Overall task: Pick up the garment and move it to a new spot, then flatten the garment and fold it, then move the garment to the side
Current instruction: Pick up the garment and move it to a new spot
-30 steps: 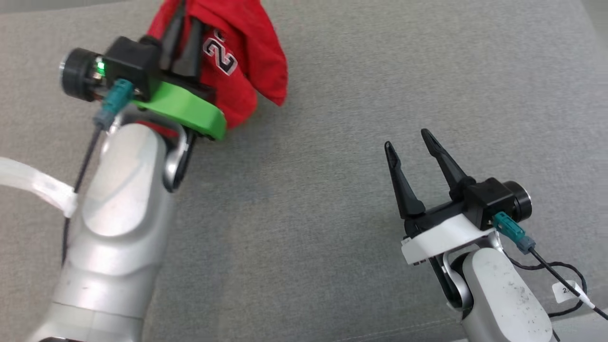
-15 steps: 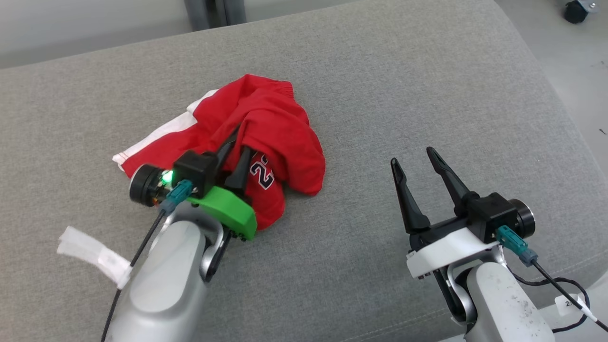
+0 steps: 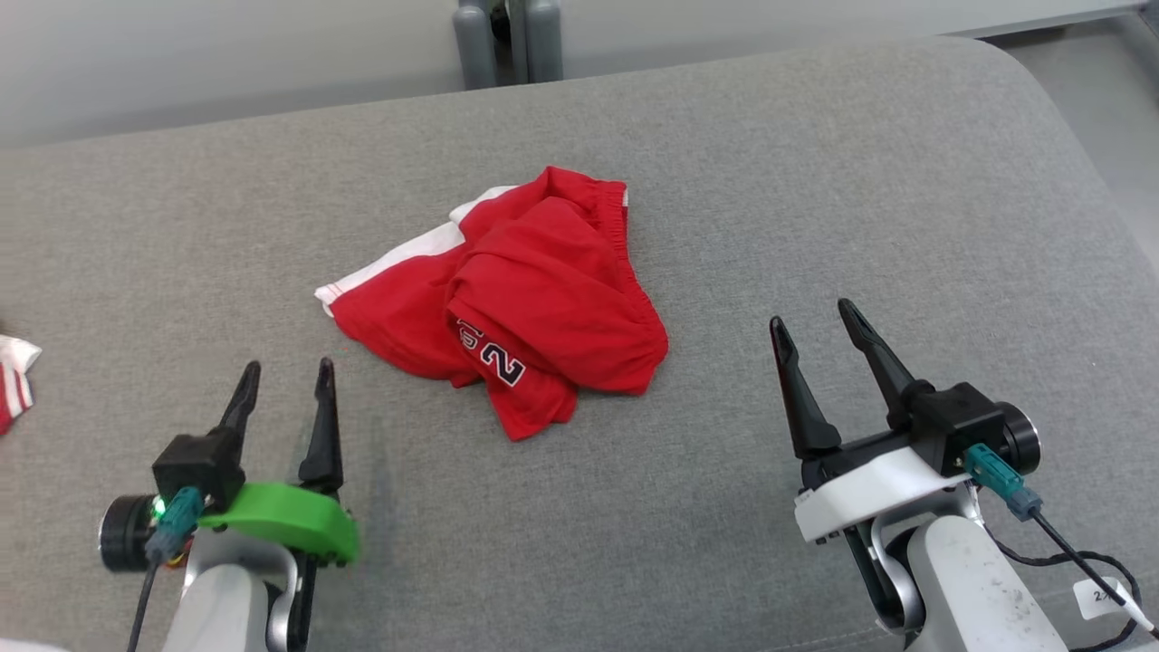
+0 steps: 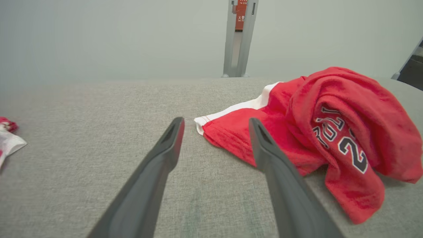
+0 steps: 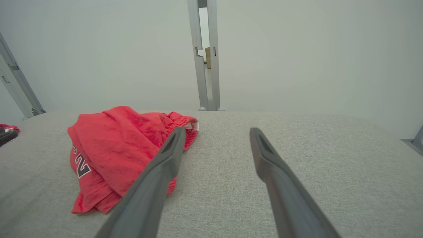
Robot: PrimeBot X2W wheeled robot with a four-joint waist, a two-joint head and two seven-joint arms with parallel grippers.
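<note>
Grey cushion (image 3: 860, 181) holds a crumpled red garment (image 3: 543, 299) at centre; nearer, left jaws and right jaws stand wide, empty.

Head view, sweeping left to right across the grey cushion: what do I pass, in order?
cloth at the left edge → left gripper, fingers apart → shorts, crumpled → right gripper, fingers apart
</note>
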